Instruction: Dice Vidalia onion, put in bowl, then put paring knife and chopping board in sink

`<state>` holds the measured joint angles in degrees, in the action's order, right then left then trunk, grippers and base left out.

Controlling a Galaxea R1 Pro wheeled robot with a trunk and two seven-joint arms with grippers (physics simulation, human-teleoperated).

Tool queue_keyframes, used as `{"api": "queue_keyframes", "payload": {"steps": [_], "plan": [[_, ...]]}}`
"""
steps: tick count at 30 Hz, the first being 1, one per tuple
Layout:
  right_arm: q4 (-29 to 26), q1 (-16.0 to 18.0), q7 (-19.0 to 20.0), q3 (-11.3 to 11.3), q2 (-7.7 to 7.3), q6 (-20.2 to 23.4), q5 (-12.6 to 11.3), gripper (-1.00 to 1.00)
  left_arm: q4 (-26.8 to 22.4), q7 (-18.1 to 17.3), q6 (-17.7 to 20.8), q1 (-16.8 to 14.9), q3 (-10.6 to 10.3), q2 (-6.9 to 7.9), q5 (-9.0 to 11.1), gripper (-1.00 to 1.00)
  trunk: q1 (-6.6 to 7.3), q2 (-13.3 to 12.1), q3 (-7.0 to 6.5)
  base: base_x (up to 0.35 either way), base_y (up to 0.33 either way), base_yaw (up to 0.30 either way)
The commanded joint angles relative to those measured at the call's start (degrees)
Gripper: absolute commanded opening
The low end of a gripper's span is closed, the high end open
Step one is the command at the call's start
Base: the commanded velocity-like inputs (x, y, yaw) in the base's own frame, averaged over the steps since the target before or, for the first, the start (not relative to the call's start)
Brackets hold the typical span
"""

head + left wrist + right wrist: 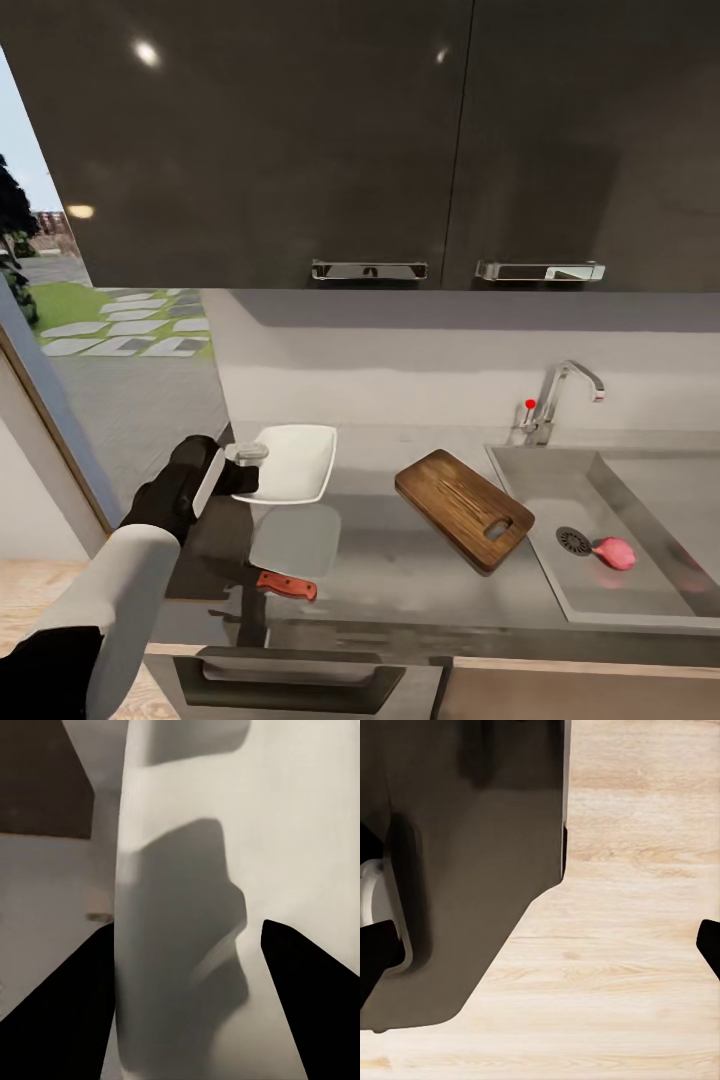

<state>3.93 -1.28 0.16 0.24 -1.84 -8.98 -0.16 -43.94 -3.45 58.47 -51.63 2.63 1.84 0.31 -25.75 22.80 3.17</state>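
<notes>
Left gripper (243,470) is at the bowl (295,462) rim, fingers spread either side of it, holding nothing. Onion (614,552) sits in the sink (560,480), beside the drain. Knife (286,585) lies near the bowl, close to the counter (400,580) edge; a nudge could drop it. Right gripper (540,945) is open and empty.

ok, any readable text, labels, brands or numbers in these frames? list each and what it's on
None. No letters, numbers or logos can be read on anything in view.
chopping board: plain wood grain, no mark.
bowl: plain white.
paring knife: no visible stamp on the handle; too small to rule out.
faucet: only a red tip on the lever, no lettering.
upper cabinets: blank doors.
</notes>
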Motion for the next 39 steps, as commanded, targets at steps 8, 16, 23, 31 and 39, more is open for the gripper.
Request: {"api": "queue_keyframes", "payload": {"steps": [8, 16, 23, 31, 39], "plan": [[0.1, 0.0, 0.0, 0.0, -0.02, -0.3, 0.0, 1.0, 0.8, -0.2, 0.2, 0.0, 0.2, 1.08, 0.1, -1.0, -0.04, 0.1, 0.11, 0.0, 0.0, 0.0], [0.1, 0.0, 0.0, 0.0, -0.01, -0.3, 0.0, 1.0, 1.2, -0.2, 0.4, 0.0, 0.2, 2.37, 0.2, -1.0, -0.04, 0.1, 0.11, 0.0, 0.0, 0.0], [0.1, 0.0, 0.0, 0.0, -0.03, -0.3, 0.0, 1.0, 1.1, -0.2, 0.4, 0.0, 0.2, 2.63, 0.2, -1.0, -0.04, 0.1, 0.11, 0.0, 0.0, 0.0], [0.1, 0.0, 0.0, 0.0, -0.03, -0.3, 0.0, 1.0, 1.1, -0.2, 0.4, 0.0, 0.1, 2.64, 0.1, -1.0, -0.04, 0.1, 0.11, -0.073, 0.0, 0.0], [0.1, 0.0, 0.0, 0.0, -0.01, -0.3, 0.0, 1.0, 1.0, -0.2, 0.4, 0.0, 0.2, 2.72, 0.2, -1.0, -0.04, 0.1, 0.11, -0.051, 0.0, 0.0]]}}
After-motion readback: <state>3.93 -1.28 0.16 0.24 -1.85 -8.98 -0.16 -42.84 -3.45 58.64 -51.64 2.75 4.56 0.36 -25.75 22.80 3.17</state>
